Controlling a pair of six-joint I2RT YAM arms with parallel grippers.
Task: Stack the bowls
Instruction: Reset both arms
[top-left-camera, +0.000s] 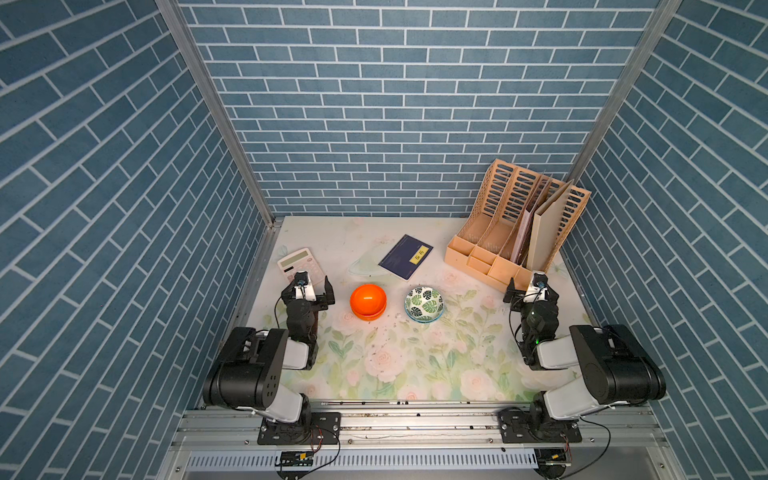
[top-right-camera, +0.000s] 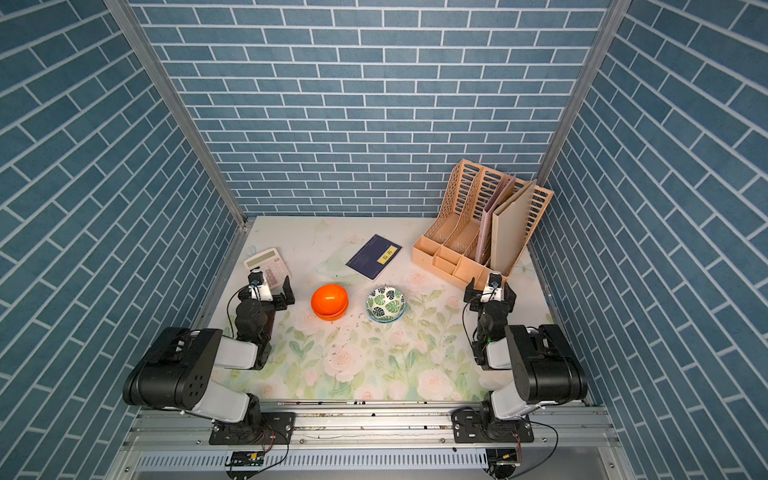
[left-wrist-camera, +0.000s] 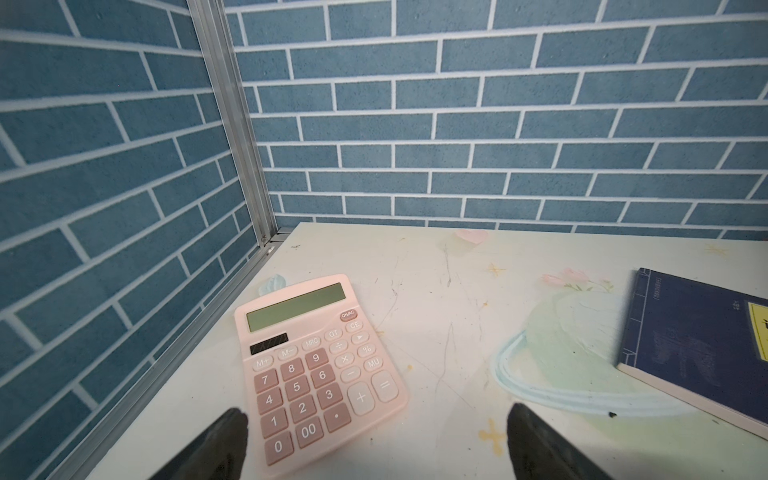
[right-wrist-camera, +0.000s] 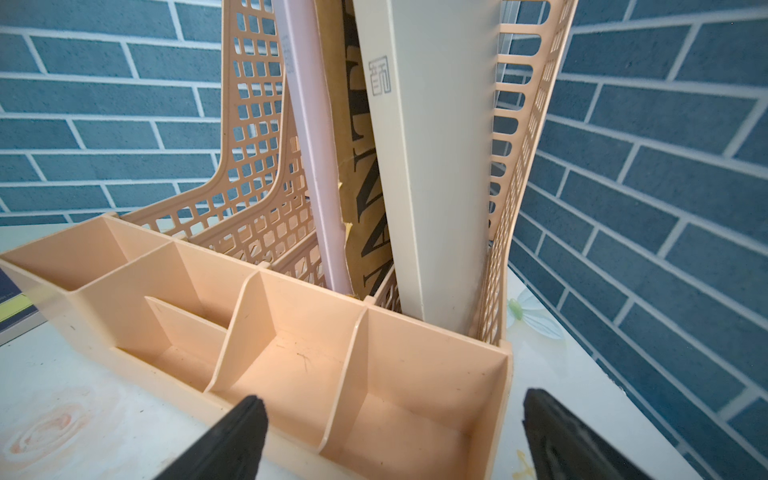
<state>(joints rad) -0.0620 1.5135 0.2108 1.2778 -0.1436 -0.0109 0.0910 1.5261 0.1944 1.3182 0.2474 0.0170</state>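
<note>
Spreading under everything, the floral table (top-left-camera: 415, 374) carries a peach file organizer (top-left-camera: 459, 251) at its two-o'clock corner, a navy notebook (top-left-camera: 405, 256) at twelve and a pink calculator (top-left-camera: 293, 259) at ten. Mid-table, the orange bowls (top-left-camera: 368, 302) sit nested, with the leaf-print bowls (top-left-camera: 424, 304) nested at their three o'clock, apart. Outside them, the left gripper (top-left-camera: 309, 287) and right gripper (top-left-camera: 532, 289) hang with jaws spread wide, holding nothing.
</note>
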